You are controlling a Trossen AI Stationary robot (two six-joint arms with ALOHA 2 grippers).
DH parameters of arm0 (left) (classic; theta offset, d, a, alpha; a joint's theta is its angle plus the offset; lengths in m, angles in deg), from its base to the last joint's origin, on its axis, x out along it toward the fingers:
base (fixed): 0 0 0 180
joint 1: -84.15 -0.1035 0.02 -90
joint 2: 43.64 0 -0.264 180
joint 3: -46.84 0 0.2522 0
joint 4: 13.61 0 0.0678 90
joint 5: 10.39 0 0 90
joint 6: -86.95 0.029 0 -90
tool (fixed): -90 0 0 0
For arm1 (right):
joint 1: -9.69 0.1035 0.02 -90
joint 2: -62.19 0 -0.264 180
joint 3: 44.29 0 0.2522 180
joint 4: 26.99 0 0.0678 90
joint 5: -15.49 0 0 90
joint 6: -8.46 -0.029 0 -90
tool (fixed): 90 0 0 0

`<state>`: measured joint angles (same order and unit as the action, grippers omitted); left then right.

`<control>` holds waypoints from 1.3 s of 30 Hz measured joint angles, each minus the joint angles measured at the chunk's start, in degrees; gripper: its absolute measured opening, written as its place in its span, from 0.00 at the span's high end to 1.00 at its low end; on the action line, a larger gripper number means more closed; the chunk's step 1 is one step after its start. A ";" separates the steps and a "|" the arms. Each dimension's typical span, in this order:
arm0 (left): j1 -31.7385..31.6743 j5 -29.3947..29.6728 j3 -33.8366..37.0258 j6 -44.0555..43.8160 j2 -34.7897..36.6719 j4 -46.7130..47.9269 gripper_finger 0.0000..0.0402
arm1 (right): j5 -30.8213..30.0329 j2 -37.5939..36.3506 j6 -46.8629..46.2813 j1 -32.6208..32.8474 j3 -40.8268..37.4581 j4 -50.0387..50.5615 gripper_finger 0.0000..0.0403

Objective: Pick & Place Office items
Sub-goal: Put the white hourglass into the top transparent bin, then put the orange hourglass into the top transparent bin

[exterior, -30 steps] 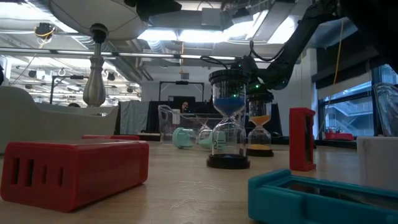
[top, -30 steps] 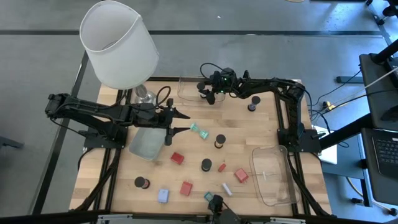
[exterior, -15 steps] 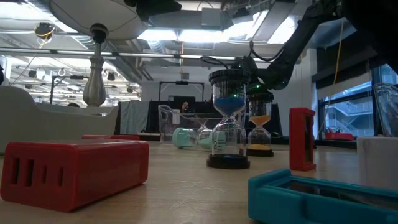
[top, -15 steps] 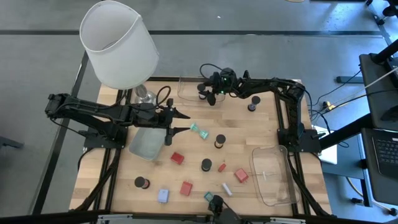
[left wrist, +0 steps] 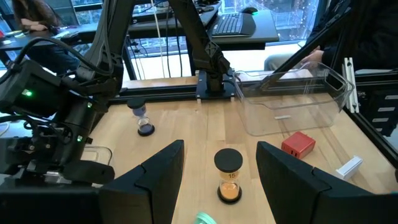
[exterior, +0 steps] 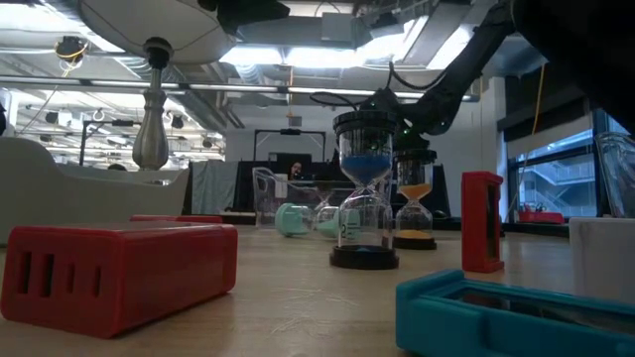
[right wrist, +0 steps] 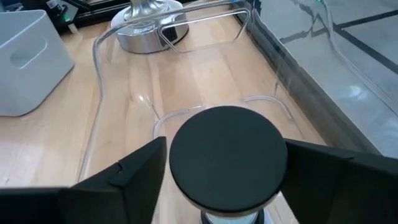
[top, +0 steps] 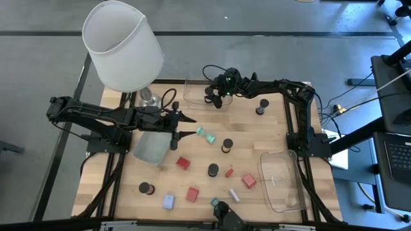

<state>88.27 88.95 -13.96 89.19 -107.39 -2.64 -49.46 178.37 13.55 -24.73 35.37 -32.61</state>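
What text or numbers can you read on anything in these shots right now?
"15" on the orange sand timer in the left wrist view.
Pale marking on the blue sand timer in the low view: too blurred to read.
Nothing else readable.

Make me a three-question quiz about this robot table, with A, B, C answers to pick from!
1. Where is the right gripper?
A. over the clear tray at the far edge
B. beside the lamp shade
C. over the red blocks

2. What colour is the sand in the timer ahead of the left gripper?
A. green
B. orange
C. white

3. How are the right gripper's fingers?
A. shut tight
B. spread, black timer cap between
C. out of sight

Answers: 1 A, the high view shows it at that tray. 2 B, orange in the left wrist view. 3 B, fingers either side of the cap.
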 joint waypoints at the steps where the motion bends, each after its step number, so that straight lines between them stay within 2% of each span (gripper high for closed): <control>1: 0.01 0.00 0.00 0.00 0.00 0.00 0.51 | -0.02 0.00 -0.01 0.00 0.13 0.45 0.29; 8: 0.01 0.00 0.00 0.00 0.00 0.02 0.51 | -1.97 -0.72 -2.54 -0.04 0.14 1.48 0.16; 13: 0.02 0.00 0.00 -0.43 0.00 0.01 0.51 | -3.13 -6.01 -1.29 -0.04 0.16 5.47 0.12; 20: 0.01 0.00 0.00 -1.03 0.00 0.09 0.51 | -7.28 -19.05 1.33 0.16 0.16 23.97 0.11; 25: 0.02 0.02 0.00 -0.95 0.00 0.52 0.51 | -7.26 -28.51 -2.54 2.26 0.16 39.36 0.11; 28: 0.01 0.15 0.00 -0.85 -0.34 0.38 0.51 | -7.38 -32.88 -4.25 4.60 0.16 48.79 0.11; 32: 0.02 0.15 0.04 -0.55 -1.61 -0.04 0.51 | -11.24 -36.58 -6.70 10.91 0.09 57.87 0.14; 36: 0.01 0.16 0.04 -0.45 -4.01 -0.62 0.51 | -17.91 -38.40 -9.29 18.75 0.05 62.03 0.17; 39: 0.02 0.17 0.04 -0.44 -5.93 -1.40 0.51 | -18.18 -38.51 -11.30 24.14 0.05 62.90 0.19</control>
<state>88.29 89.13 -13.92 88.75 -113.32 -4.04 -67.64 139.86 2.25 -0.58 35.42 30.29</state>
